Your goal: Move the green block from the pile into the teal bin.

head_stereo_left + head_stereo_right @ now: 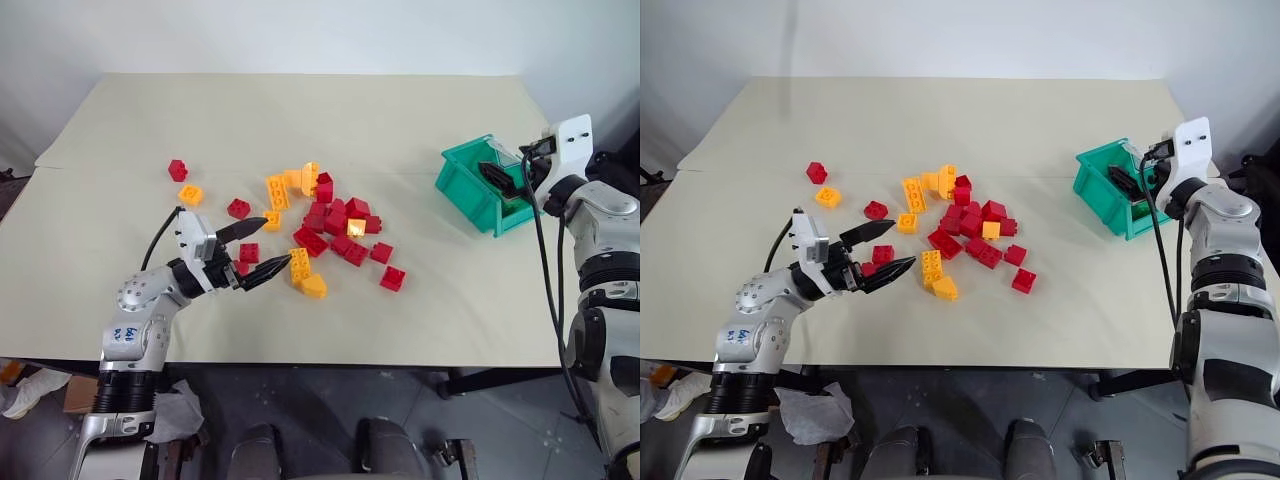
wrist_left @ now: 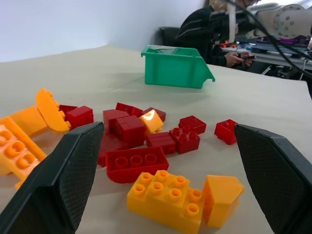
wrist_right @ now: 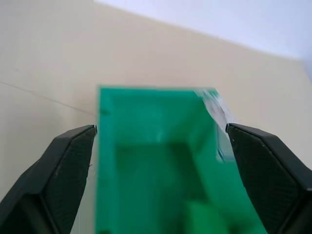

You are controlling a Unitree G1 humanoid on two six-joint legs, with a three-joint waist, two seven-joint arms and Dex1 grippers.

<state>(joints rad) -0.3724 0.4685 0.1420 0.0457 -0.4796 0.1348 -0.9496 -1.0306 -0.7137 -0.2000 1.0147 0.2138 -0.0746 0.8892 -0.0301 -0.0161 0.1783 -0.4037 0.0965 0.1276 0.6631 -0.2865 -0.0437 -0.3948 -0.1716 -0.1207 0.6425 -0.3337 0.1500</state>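
The right hand (image 3: 161, 146) hangs spread wide and empty directly over the teal bin (image 1: 470, 185) at the tabletop's right; a green block (image 3: 207, 217) lies inside, just beneath it. The left hand (image 1: 250, 255), also wide, waits beside the pile (image 1: 325, 225).

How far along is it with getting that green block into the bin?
Nearly done. The right end effector hangs open over the bin, and a green block seems to lie inside. The pile shows red and orange bricks. Left: pulling the arm back.
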